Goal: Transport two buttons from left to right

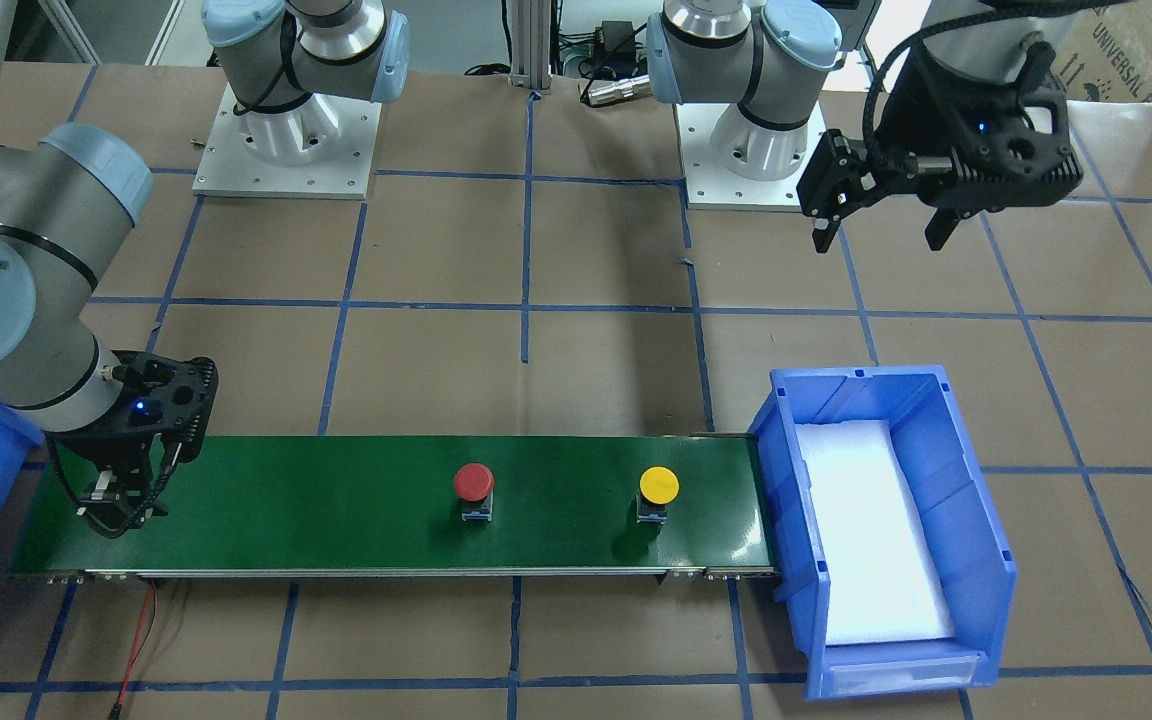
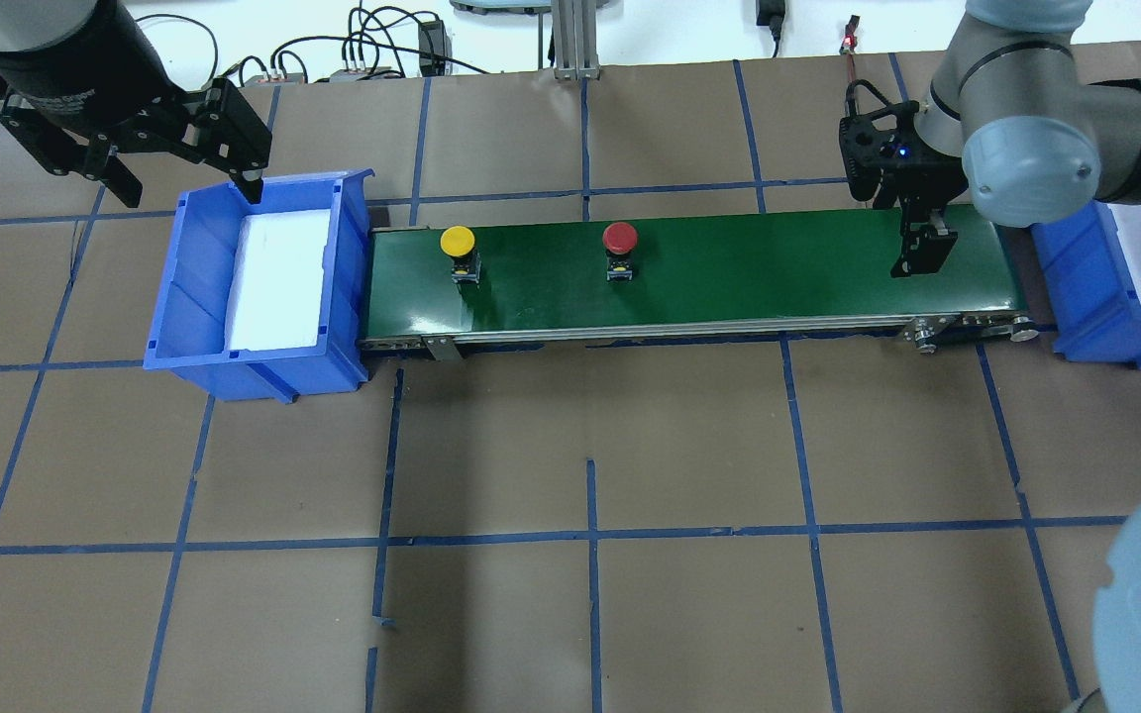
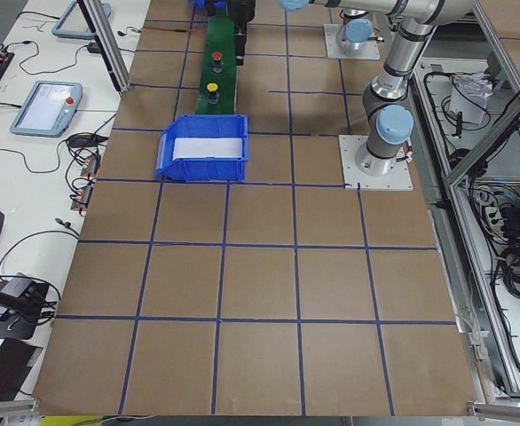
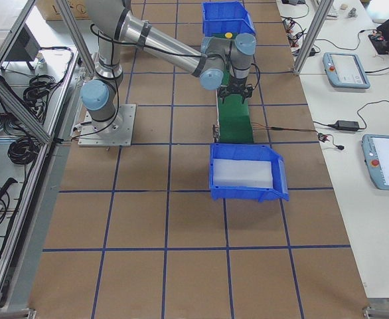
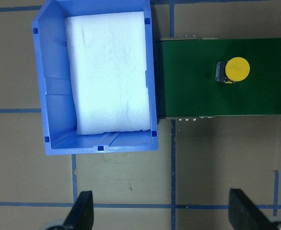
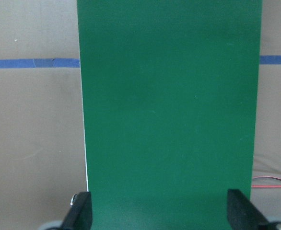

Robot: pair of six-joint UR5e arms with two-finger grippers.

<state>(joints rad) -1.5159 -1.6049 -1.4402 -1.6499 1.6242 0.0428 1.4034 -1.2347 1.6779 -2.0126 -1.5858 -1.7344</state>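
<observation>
Overhead exterior view. The left claw (image 2: 186, 180), fingers spread wide and holding nothing, hangs above the far rim of a blue plastic bin lined with white foam (image 2: 263, 374). Its height and emptiness suggest it is placed to stand clear of the work. Just past this bin, on the side toward the other claw, begins a long green conveyor belt (image 2: 778, 272). The yellow-capped mushroom push button on a black-grey square base (image 2: 458, 242) stands upright on the belt nearest the left claw. The red-capped button of the same build (image 2: 620, 238) stands farther along, between the two claws. The right claw (image 2: 920, 259), also spread and empty, hovers low over the belt's opposite end, well apart from both buttons. It is probably stationed there to receive them. Beyond it lies a second blue bin (image 2: 1090, 307), the likely destination.
</observation>
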